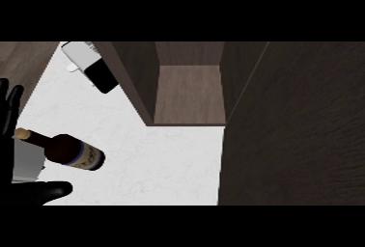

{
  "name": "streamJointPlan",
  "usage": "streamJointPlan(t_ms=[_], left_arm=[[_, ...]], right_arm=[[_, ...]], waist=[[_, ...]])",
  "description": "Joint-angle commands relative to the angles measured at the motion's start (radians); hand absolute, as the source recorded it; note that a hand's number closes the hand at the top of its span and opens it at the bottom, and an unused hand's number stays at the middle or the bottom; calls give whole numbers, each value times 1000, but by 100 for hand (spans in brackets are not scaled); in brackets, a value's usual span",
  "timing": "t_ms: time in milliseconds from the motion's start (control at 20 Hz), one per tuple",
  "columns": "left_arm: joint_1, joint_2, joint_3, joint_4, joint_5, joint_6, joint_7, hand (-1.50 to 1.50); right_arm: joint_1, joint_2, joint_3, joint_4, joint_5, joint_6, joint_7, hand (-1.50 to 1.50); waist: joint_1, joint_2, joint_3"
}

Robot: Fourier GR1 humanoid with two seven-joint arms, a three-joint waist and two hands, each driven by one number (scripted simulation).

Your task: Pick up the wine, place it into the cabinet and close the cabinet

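Left hand (10,108) open at left edge, beside wine bottle (68,151).

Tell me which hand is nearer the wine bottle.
Left. The left hand shows at the view's left edge, fingers up, just beside the wine bottle and its neck. The right hand shows nowhere.

Black left hand (10,108) at the view's left edge, fingers straight and pointing up, open and resting. Grey object (27,161) just behind it, standing on the counter. Black, rounded part at the bottom left corner, unclear. No right hand in view.
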Motion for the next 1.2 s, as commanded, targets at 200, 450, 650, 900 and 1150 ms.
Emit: streamJointPlan(t_ms=[200,450,650,900,1150], left_arm=[[-80,15,0,-161,39,110,311,-150],[-60,54,69,-242,89,105,377,-150],[-106,84,87,-287,95,155,515,-150],[-93,103,103,-350,91,175,588,-150],[-70,105,118,-337,87,160,572,-150]], right_arm=[[43,20,151,-228,0,-28,240,-150],[74,24,203,-341,44,-58,326,-150],[41,-4,213,-424,63,-79,429,-150],[-37,28,326,-395,196,-163,468,-150],[-77,11,357,-385,223,-204,502,-150]], waist=[[-1,-1,-4],[-1,-1,-4],[-3,-2,-4],[-1,-3,-4],[-1,-3,-5]])
